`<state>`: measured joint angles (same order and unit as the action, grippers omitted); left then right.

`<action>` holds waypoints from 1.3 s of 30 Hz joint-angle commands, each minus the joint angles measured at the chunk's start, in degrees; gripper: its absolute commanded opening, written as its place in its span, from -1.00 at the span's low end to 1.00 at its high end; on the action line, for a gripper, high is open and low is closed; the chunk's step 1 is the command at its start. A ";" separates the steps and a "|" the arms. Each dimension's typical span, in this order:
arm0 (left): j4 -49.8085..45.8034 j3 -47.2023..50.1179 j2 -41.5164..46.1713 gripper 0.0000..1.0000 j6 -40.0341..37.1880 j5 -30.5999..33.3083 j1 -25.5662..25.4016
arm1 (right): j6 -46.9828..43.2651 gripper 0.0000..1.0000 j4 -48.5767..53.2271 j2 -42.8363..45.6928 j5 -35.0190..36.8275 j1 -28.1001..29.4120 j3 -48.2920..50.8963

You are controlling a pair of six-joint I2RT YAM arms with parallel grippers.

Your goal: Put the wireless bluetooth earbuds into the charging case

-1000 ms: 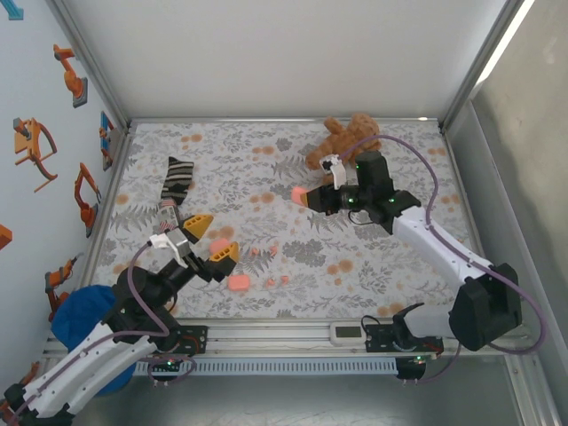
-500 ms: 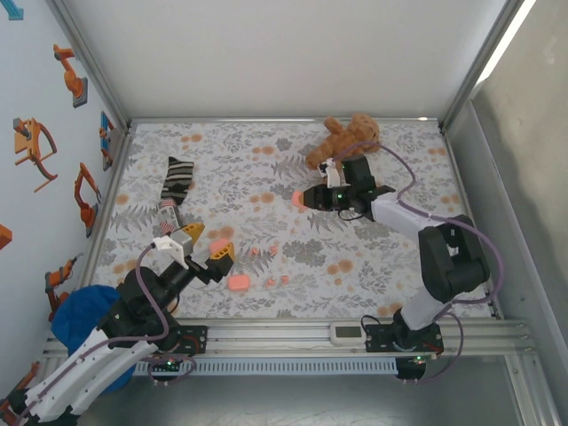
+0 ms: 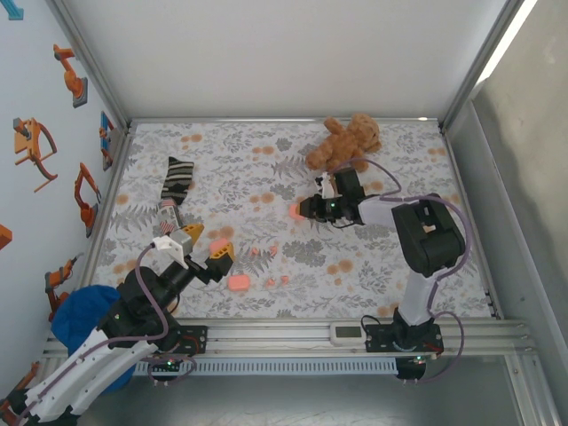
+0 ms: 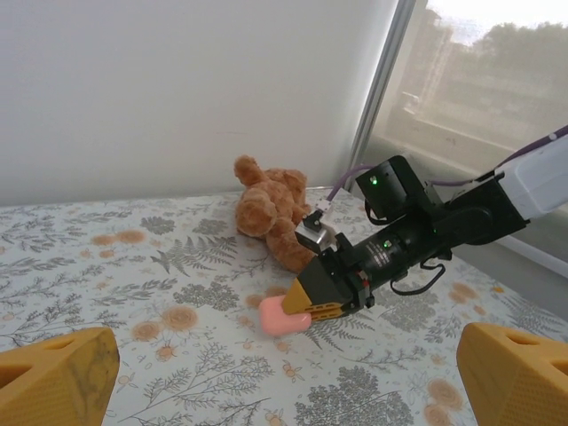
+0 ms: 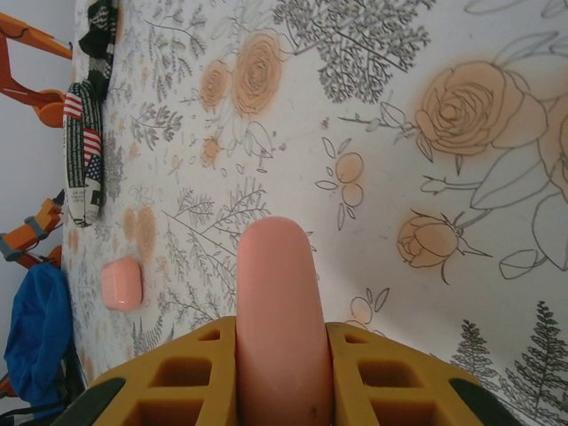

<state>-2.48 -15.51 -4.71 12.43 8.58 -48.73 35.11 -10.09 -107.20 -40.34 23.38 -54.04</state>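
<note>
The top camera looks down from above and behind the arm bases (image 3: 395, 337) on the whole flowered cloth (image 3: 248, 177). The left wrist camera sits low behind the left gripper (image 4: 284, 377) and faces ahead of it, toward the right gripper (image 4: 306, 302). The right wrist camera looks closely along its own fingers (image 5: 177, 382), onto the cloth. All three views share the pink case (image 5: 275, 293) between those fingers.

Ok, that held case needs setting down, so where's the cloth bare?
Bare cloth: at the back between the sock and the teddy bear, and near right between the earbuds and the right arm. Crowded: near left, where the open left gripper, the loose pink case and the earbuds cluster. The right gripper grips the held case mid-table.
</note>
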 commanded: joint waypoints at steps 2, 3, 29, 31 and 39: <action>0.15 0.28 0.55 0.93 0.99 0.73 0.04 | 2.42 -0.70 -5.98 -1.83 -1.37 -0.39 2.11; 0.21 0.28 0.57 0.92 0.97 0.74 0.04 | 2.35 -0.67 -6.13 -1.94 -1.13 -0.35 2.38; 5.75 3.28 -4.26 0.93 2.29 6.18 0.04 | -9.33 0.16 4.58 14.40 8.77 -1.58 8.15; 5.73 3.30 -5.36 0.93 2.51 6.51 0.13 | -9.66 0.25 3.54 16.37 8.41 -1.57 9.78; 7.58 4.17 -8.32 0.93 3.46 9.00 0.28 | -10.23 0.66 0.19 26.12 6.94 -1.55 15.00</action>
<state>2.39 -11.77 -12.56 14.81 15.68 -48.71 25.91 -7.60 -85.19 -33.36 22.20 -40.47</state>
